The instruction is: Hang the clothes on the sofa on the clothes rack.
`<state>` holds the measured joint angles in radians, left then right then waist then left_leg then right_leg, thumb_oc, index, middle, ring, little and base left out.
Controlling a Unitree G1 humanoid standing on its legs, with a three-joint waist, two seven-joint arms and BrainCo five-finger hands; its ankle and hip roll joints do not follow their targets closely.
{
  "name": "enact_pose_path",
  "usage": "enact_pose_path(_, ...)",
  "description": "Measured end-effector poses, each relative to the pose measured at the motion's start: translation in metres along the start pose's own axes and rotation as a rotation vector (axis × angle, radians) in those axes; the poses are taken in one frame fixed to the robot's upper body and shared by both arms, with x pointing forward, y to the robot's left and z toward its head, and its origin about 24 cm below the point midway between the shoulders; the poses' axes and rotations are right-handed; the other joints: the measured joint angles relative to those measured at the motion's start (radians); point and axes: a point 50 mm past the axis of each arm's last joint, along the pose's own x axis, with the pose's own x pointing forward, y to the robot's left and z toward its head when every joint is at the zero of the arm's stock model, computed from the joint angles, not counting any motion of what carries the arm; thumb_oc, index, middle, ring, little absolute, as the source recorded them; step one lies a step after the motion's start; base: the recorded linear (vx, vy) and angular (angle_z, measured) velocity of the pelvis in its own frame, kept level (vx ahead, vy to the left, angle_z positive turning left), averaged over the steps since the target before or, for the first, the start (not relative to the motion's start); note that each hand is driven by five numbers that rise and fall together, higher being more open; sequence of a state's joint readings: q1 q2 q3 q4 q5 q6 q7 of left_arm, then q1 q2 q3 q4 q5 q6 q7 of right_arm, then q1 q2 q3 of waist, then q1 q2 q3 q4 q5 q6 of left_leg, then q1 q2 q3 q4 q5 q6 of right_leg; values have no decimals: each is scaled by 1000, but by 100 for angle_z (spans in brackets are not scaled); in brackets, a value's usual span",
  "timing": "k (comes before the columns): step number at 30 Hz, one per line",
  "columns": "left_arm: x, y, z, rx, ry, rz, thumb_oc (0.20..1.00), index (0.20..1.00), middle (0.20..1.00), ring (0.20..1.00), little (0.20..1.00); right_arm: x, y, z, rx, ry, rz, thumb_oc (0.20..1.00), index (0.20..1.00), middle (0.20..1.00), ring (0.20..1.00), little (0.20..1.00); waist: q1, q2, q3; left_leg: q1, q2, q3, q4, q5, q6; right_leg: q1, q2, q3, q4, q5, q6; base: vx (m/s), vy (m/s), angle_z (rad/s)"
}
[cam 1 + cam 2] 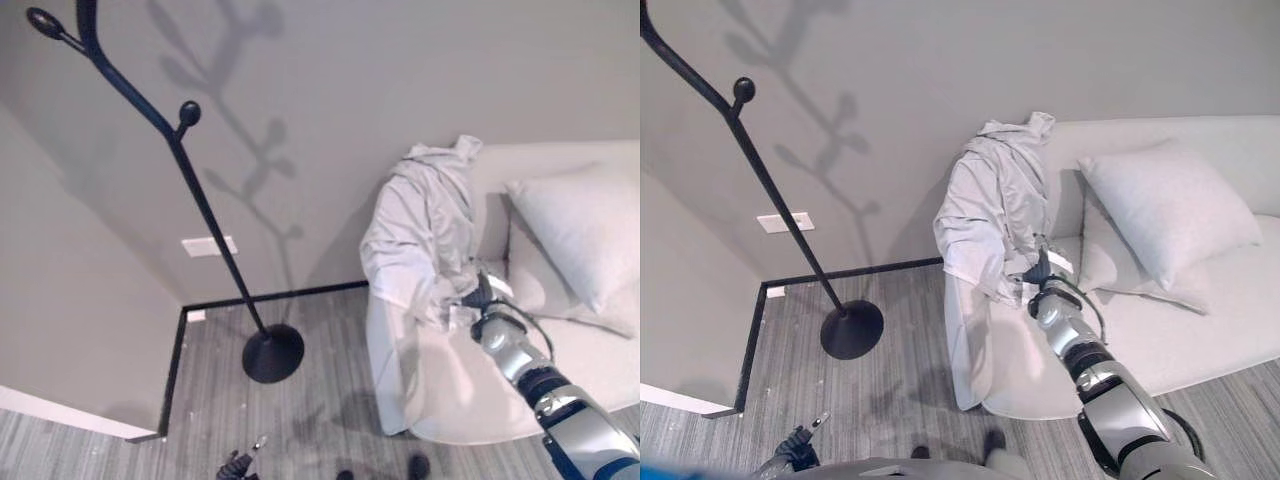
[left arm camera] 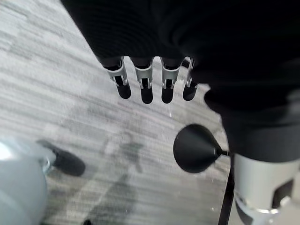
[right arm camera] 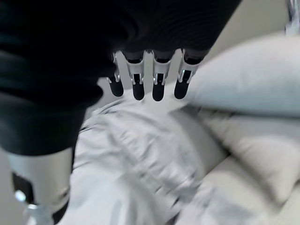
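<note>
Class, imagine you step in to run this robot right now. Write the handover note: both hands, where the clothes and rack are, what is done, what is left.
Right hand: open, fingers straight, reaching at the white garment; no grip yet.
Left hand: open, idle, low over the floor.
Garment: draped over the sofa arm and backrest, beside the pillow.
Clothes rack: on the floor left of the sofa, hooks bare.
Done: reach only.
Left: grasp, lift, carry, hang.

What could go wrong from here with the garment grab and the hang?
1. The right hand is at the garment with fingers straight, so nothing is gripped yet; a shallow pinch on a loose fold may slip.
2. The garment drapes over the sofa arm beside a pillow; pulling could snag it or drag it onto the floor.
3. The rack stands apart on a small base; a hard snag could tip it.
</note>
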<state>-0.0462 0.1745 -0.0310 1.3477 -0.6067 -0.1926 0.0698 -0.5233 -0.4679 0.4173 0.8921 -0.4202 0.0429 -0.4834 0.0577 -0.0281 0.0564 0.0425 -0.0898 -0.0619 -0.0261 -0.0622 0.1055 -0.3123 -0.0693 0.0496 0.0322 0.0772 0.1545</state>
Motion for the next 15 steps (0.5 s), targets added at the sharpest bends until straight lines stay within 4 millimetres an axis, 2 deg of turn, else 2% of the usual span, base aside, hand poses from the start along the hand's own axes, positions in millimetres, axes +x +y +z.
enact_pose_path(1, 0, -2, -1, 0, 2, -6, 1000, 1000, 1000, 1000, 1000, 0, -3, -7, -19, 20, -10, 1000, 1000, 1000, 1000, 1000, -9, -5, 7, 24, -6, -15, -8, -2, -4, 3, -9, 21, -31, 20, 0, 156, -85, 62)
enact_pose_path(3, -1, -1, -4, -1, 9, -6, 1000, 1000, 1000, 1000, 1000, 0, -4, -12, -35, 45, -18, 1000, 1000, 1000, 1000, 1000, -23, -14, 6, 41, -6, -48, -7, -8, -21, 50, -19, 31, -73, 21, 10, 237, -131, 66)
enact_pose_path(4, -1, -5, -4, 1, 12, -18, 1000, 1000, 1000, 1000, 1000, 1, -11, -21, -63, 59, -32, 1000, 1000, 1000, 1000, 1000, -28, -19, 13, 53, 1, -98, -3, -20, -43, 114, -8, 56, -114, 56, 11, 353, -190, 87)
enact_pose_path(5, -1, -9, -5, -1, 15, -28, 1000, 1000, 1000, 1000, 1000, 1, -14, -28, -83, 69, -36, 1000, 1000, 1000, 1000, 1000, -29, -6, 22, 66, 15, -125, -7, -23, -47, 139, 1, 44, -127, 64, 6, 361, -215, 99)
enact_pose_path(6, -2, -12, -8, -6, 22, -37, 1000, 1000, 1000, 1000, 1000, 0, -16, -36, -105, 89, -34, 1000, 1000, 1000, 1000, 1000, -27, 6, 28, 89, 34, -148, -15, -25, -51, 169, 14, 22, -129, 78, -12, 274, -198, 67)
enact_pose_path(8, -4, -11, -15, -14, 41, -33, 1000, 1000, 1000, 1000, 1000, -1, -15, -40, -120, 102, -25, 1000, 1000, 1000, 1000, 1000, -20, 17, 25, 123, 63, -150, -25, -33, -65, 201, 41, 13, -130, 98, -43, 191, -170, 36)
enact_pose_path(9, -5, -10, -20, -36, 49, -27, 1000, 1000, 1000, 1000, 1000, 3, -19, -34, -110, 75, -41, 1000, 1000, 1000, 1000, 1000, -17, 19, 25, 126, 81, -159, -18, -43, -84, 209, 61, 7, -133, 112, -83, 164, -156, 15)
enact_pose_path(11, -6, -17, -24, -36, 61, -43, 1000, 1000, 1000, 1000, 1000, 4, -25, -39, -106, 83, -57, 1000, 1000, 1000, 1000, 1000, -19, 27, 26, 112, 98, -188, -17, -49, -96, 212, 71, -17, -131, 112, -98, 132, -126, 30)
enact_pose_path(13, -7, -23, -24, -4, 58, -68, 1000, 1000, 1000, 1000, 1000, 2, -27, -51, -107, 124, -55, 1000, 1000, 1000, 1000, 1000, -26, 26, 25, 109, 106, -221, -23, -51, -115, 220, 70, -50, -130, 108, -108, 129, -119, 44)
enact_pose_path(15, -6, -23, -22, 15, 51, -71, 1000, 1000, 1000, 1000, 1000, -2, -23, -56, -88, 138, -45, 1000, 1000, 1000, 1000, 1000, -29, 18, 20, 98, 107, -238, -30, -55, -118, 215, 63, -71, -130, 107, -111, 80, -73, 31)
